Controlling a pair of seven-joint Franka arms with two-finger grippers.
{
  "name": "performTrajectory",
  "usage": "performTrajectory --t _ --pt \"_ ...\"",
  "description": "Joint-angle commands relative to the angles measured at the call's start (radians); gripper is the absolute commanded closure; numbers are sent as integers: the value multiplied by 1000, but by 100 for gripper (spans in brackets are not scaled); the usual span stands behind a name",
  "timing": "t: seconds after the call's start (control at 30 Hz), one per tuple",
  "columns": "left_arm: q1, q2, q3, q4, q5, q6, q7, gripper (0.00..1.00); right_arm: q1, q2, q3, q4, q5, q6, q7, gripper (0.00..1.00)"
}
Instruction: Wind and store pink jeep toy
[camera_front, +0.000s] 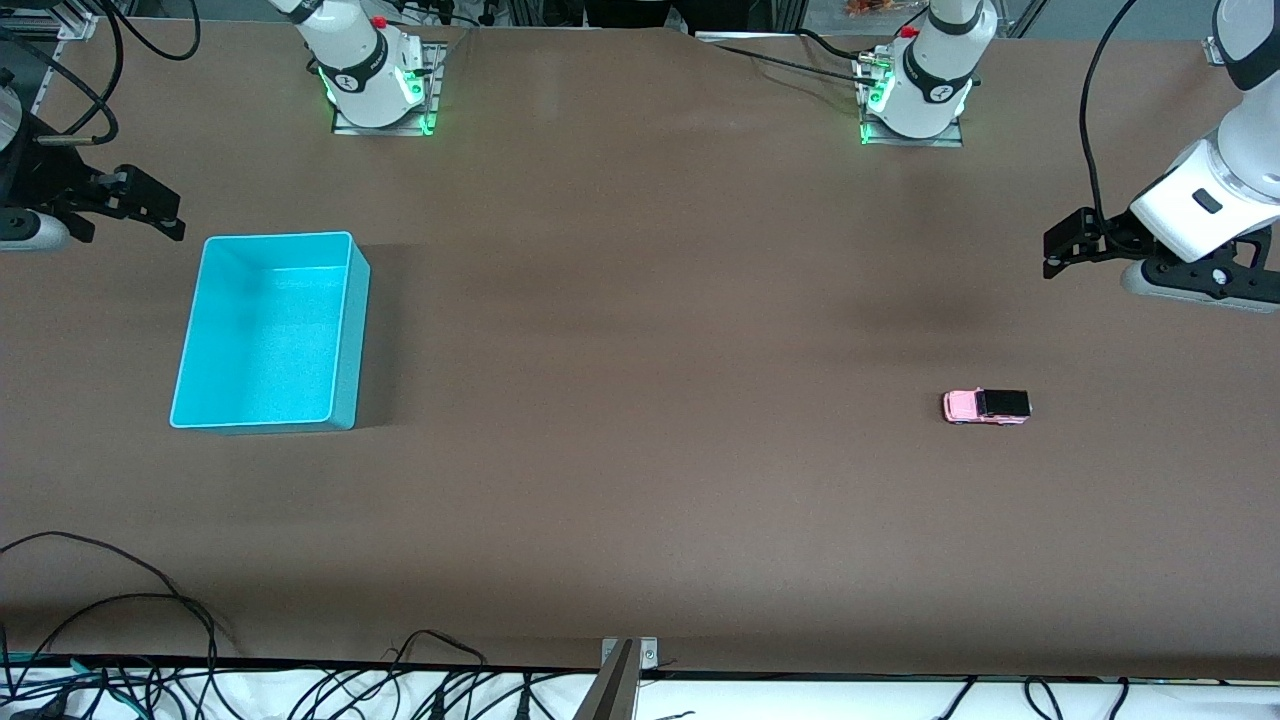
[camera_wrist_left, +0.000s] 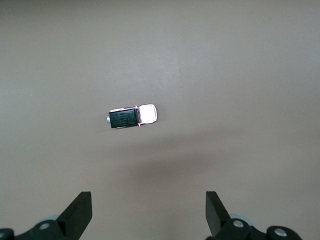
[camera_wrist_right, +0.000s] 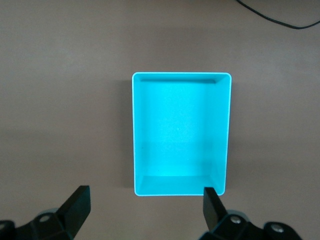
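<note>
Pink jeep toy (camera_front: 986, 407) sits on its wheels on the brown desk (camera_front: 640, 400), well apart from the cyan bin (camera_front: 268, 332), toward the left arm's end and slightly nearer the front camera than the bin. Away from the bin, the left gripper (camera_wrist_left: 149, 216) hovers spread and empty by the toy. The right gripper (camera_wrist_right: 146, 212) hangs beside the bin, spread and empty.

- Left gripper (camera_front: 1052, 250) up in the air over the table's left-arm end, fingers (camera_wrist_left: 80, 212) spread wide, nothing between them.
- Right gripper (camera_front: 165, 215) raised over the table's right-arm end, fingers (camera_wrist_right: 77, 205) spread wide too, holding nothing.
- Both wrists angled down toward the tabletop.
</note>
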Motion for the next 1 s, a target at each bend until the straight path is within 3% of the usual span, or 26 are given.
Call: performTrajectory --t 0.0,0.43,0.67,0.7,0.97 --pt "-1 36 -2 60 21 -28 -1 0 -7 3 11 11 -14 -14 -1 0" --pt "0 50 0 67 29 -27 34 0 -7 3 11 11 -11 -14 -1 0" --pt "6 106 6 142 29 -25 229 0 -7 3 11 11 -11 -14 -1 0" --pt "31 135 7 174 30 -25 331 0 -7 3 11 11 -11 -14 -1 0" --pt "46 172 7 183 29 -22 536 0 -7 3 11 11 -11 -22 0 0"
